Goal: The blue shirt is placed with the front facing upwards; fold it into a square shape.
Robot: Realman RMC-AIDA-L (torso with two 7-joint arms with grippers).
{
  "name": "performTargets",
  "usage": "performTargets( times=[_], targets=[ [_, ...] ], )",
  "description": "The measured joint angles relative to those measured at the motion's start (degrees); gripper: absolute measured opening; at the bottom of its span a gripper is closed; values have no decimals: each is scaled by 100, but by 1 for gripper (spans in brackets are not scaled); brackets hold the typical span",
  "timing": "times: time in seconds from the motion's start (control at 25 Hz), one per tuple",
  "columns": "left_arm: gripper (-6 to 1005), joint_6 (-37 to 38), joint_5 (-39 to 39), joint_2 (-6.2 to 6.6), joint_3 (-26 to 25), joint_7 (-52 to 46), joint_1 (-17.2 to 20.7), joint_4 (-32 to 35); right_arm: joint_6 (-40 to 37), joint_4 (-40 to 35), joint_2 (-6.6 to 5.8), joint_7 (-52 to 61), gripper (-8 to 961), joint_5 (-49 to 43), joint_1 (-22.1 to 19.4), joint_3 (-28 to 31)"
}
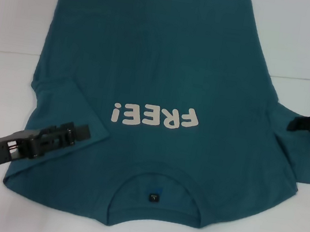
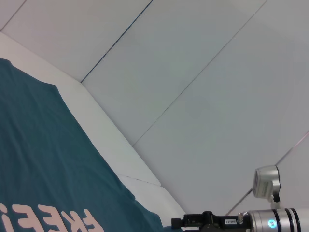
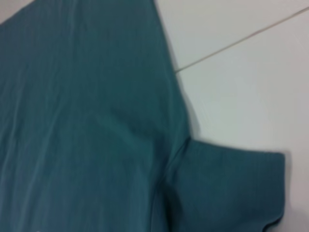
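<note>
Nearest the robot, the blue shirt (image 1: 165,88) is lying front-up on the white table (image 1: 19,8), collar near, hem far, with the left gripper (image 1: 79,133) hovering over its folded-in left sleeve and the right gripper (image 1: 295,123) at the spread right sleeve, grips I cannot tell.

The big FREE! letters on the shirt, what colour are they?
Off-white letters on the dark teal-blue cotton T-shirt, clearest in the head view.
</note>
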Motion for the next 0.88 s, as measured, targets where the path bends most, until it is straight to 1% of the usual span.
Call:
performTargets(
  times=[0.08,0.24,0.36,0.52,0.6,0.88],
  targets=[
    [797,0,-25,-2,0,0,1,0,20,19,10,-87,643,4,18,-65],
    [797,-1,-76,-9,0,0,1,0,6,-146,84,-151,637,175,-17,-58],
    [797,0,-79,-9,0,0,4,-5,-9,-171,93,-158,416,235,-13,-84],
    [797,-1,-79,5,0,0,5,-70,-18,-171,90,-141,269,234,-2,-87],
    [797,0,-80,10,0,0,-2,-80,-59,-171,68,-118,196,235,-2,-84],
    [797,1,-94,14,1,0,-6,-80,-241,-202,3,-93,66,239,-59,-38]
  ],
)
